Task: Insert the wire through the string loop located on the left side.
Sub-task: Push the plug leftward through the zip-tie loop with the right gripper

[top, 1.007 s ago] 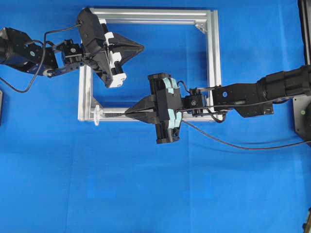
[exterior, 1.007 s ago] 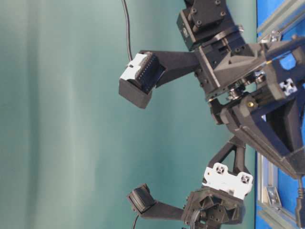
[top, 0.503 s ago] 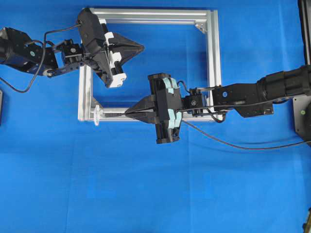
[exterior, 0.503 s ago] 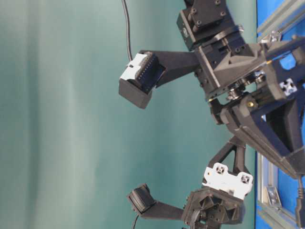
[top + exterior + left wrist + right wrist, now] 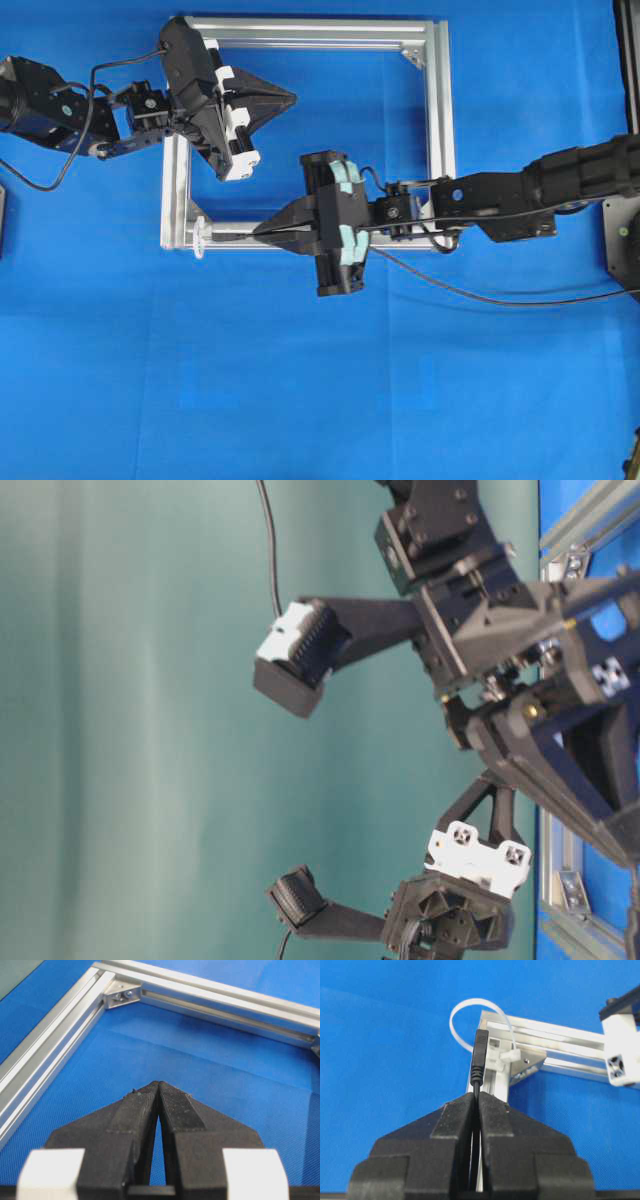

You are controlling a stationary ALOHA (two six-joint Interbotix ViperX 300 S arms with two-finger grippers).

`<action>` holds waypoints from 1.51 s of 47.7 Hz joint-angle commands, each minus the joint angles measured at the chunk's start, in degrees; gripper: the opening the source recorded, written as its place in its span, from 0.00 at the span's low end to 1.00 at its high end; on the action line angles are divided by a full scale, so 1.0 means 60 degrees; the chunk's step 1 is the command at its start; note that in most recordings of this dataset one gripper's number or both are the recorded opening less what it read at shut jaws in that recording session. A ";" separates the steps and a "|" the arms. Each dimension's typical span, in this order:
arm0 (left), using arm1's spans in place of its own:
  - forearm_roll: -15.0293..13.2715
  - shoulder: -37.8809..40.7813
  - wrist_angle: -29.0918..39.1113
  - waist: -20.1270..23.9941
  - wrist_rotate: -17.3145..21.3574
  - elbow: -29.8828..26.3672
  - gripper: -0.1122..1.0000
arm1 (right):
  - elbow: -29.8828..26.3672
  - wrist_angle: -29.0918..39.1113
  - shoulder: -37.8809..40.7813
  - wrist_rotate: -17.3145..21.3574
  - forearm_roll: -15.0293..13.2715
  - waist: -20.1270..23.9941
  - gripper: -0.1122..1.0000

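Observation:
My right gripper [image 5: 476, 1095] is shut on the wire, whose dark plug [image 5: 479, 1055] sticks out ahead of the tips. In the right wrist view the plug points at the white string loop [image 5: 475, 1000], tied to the corner of the aluminium frame [image 5: 560, 1035], and stops short of it. Overhead, the right gripper [image 5: 256, 229] lies over the frame's near rail, a little right of the string loop [image 5: 201, 238]. The wire [image 5: 480, 297] trails off to the right. My left gripper [image 5: 293, 97] is shut on nothing, above the frame's upper left part, and the left wrist view shows its tips [image 5: 159, 1083] together.
The square aluminium frame [image 5: 440, 120] lies on blue cloth, with metal brackets in its corners [image 5: 121, 996]. The left arm [image 5: 60, 110] reaches in from the left and the right arm [image 5: 560, 180] from the right. A dark fixture [image 5: 620, 235] stands at the right edge.
My right gripper, with the wire in it, has shifted slightly left toward the loop. The left gripper has not moved.

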 commanded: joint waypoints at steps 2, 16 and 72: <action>0.0029 -0.0308 -0.0044 0.0015 0.0000 -0.0088 0.10 | -0.0439 -0.0088 0.0044 -0.0015 0.0000 0.0000 0.10; 0.0029 -0.0308 -0.0044 0.0015 0.0000 -0.0059 0.10 | -0.1406 -0.0029 0.0747 -0.0015 0.0000 0.0000 0.10; 0.0029 -0.1318 -0.0103 0.0439 -0.0015 0.1216 0.10 | -0.2402 0.0293 0.1465 -0.0015 0.0000 0.0015 0.10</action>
